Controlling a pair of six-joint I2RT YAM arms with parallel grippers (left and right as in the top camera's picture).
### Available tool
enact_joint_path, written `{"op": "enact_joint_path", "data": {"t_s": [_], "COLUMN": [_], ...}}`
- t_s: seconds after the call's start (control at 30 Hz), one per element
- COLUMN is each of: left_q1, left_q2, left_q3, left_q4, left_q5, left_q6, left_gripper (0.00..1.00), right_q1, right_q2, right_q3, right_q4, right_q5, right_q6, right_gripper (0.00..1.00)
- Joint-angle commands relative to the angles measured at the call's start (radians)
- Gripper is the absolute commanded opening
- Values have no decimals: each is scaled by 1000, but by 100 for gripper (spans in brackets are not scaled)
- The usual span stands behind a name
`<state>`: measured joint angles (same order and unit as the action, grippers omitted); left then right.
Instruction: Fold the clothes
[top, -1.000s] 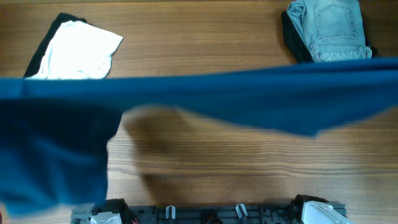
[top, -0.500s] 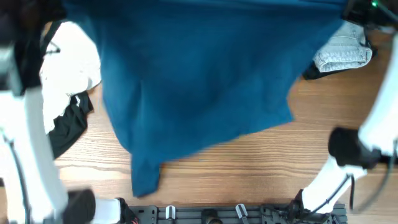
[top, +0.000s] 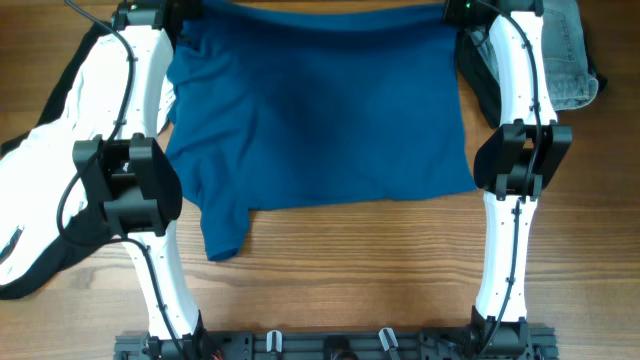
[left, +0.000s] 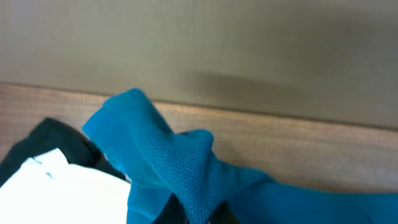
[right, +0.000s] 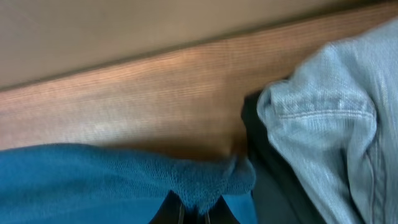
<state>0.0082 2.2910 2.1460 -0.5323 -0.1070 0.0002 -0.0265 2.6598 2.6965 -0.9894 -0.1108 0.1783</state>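
Note:
A blue shirt (top: 320, 110) lies partly on the wooden table, its far edge held up, one sleeve hanging toward the front left. My left gripper (top: 180, 12) is shut on its far left corner, and that corner shows bunched in the left wrist view (left: 186, 168). My right gripper (top: 455, 12) is shut on the far right corner, pinched in the right wrist view (right: 199, 180). A white garment (top: 90, 90) over a black one lies at the left. Folded light jeans (top: 570, 60) lie at the far right.
Both arms reach over the table, left arm (top: 130, 180) over the white and black clothes, right arm (top: 515, 160) beside the shirt's right edge. A dark garment (right: 280, 186) lies under the jeans (right: 329, 124). The table's far edge (right: 186, 43) is close to both grippers.
The blue shirt was lifted close to the camera, then swung toward the far side and partly laid down, its far edge still held up. Both arms have stretched out to the far edge.

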Motion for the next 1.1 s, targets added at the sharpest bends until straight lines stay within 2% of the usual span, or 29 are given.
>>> {"op": "enact_joint_path", "data": {"t_s": [0.0,0.07,0.23,0.3,0.43,0.63,0.73,0.83,0.87,0.9,0.93,0.97,1.03,1.07], "left_q1": [3,3,2,-7,-10,2,5,5,5,5,5,5,5,8], "left_q2": [-53,-99,-189,-208,-266,-243,-243,-243,-243,-243,-243,-243,-244,-256], "left_q3": [8,8,8,8,8,-8,-48,-147,-179,-212,-235,-252,-250,-228], "left_q4": [-61,-108,-83,-129,-346,-720,-815,-824,-817,-811,-810,-814,-814,-814], "left_q5": [-21,-21,-20,-20,-21,-21,-21,20,39,55,62,62,53,34], "left_q6": [14,14,14,14,-46,-154,-208,-226,-225,-225,-225,-225,-214,-214], "left_gripper": [4,4,4,4,4,4,4,4,4,15,41,74,99,100], "right_q1": [-20,-30,-56,-59,-61,-64,-64,-64,-64,-64,-64,-64,-68,-74], "right_q2": [-45,-87,-145,-154,-190,-188,-188,-188,-188,-188,-188,-188,-193,-209], "right_q3": [12,12,12,12,12,6,-15,-71,-88,-100,-105,-105,-101,-92], "right_q4": [-76,-143,-164,-206,-326,-479,-523,-526,-521,-517,-516,-516,-517,-523], "right_q5": [20,11,-29,-29,-29,-21,-20,-20,-20,-20,-21,-21,-23,-44], "right_q6": [4,-3,-21,-22,-39,-73,-75,-74,-74,-74,-74,-73,-70,-66], "right_gripper": [4,4,4,4,4,4,4,5,10,20,44,72,81,83]}}
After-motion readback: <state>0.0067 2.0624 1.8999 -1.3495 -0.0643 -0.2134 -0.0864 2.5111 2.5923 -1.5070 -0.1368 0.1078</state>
